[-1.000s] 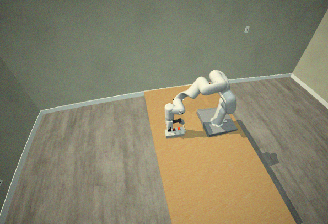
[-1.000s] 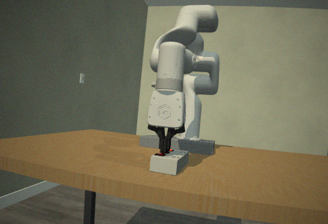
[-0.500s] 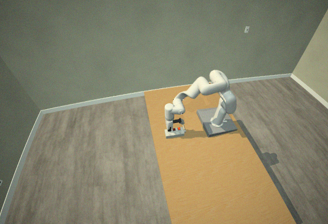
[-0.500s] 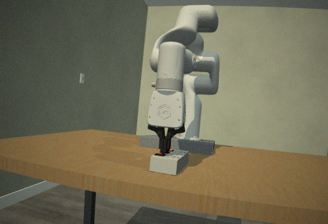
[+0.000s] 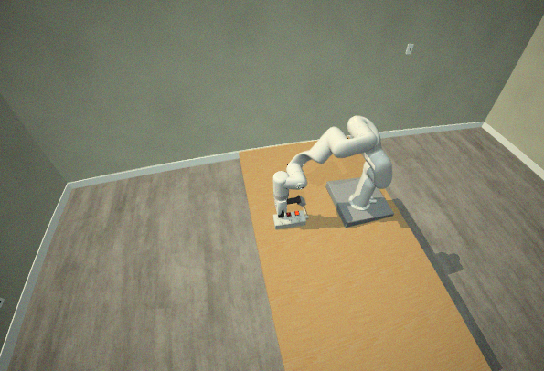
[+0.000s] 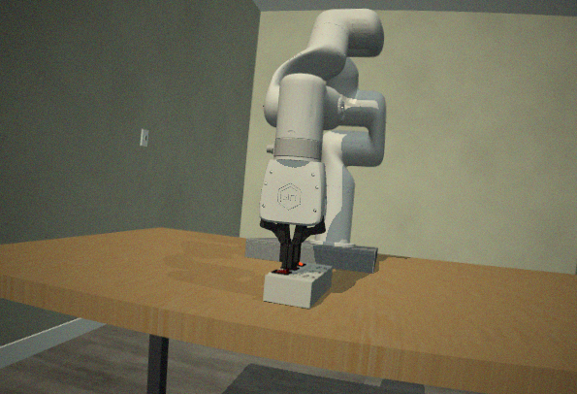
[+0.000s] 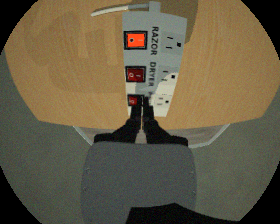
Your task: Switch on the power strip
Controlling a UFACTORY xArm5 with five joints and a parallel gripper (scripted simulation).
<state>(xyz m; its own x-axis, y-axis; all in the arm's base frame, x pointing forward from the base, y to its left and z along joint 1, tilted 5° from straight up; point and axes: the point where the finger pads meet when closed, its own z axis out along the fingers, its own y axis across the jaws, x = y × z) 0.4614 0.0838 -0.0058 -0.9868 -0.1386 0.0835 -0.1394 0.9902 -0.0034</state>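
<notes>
A white power strip (image 5: 290, 220) (image 6: 296, 287) (image 7: 165, 63) lies flat on the wooden table (image 5: 341, 283) (image 6: 119, 272). In the wrist view its far switch (image 7: 136, 40), labelled RAZOR, glows bright orange. The middle switch (image 7: 135, 74), labelled DRYER, is dark red. The near switch (image 7: 134, 102) is dark red and partly hidden by the fingers. My gripper (image 7: 142, 103) (image 6: 290, 264) (image 5: 282, 214) is shut, points straight down and has its fingertips at the near switch. I cannot tell whether they touch it.
The arm's grey base plate (image 5: 359, 206) (image 6: 357, 259) stands on the table just behind the strip. The table's front edge (image 6: 265, 335) runs close to the strip in the exterior view.
</notes>
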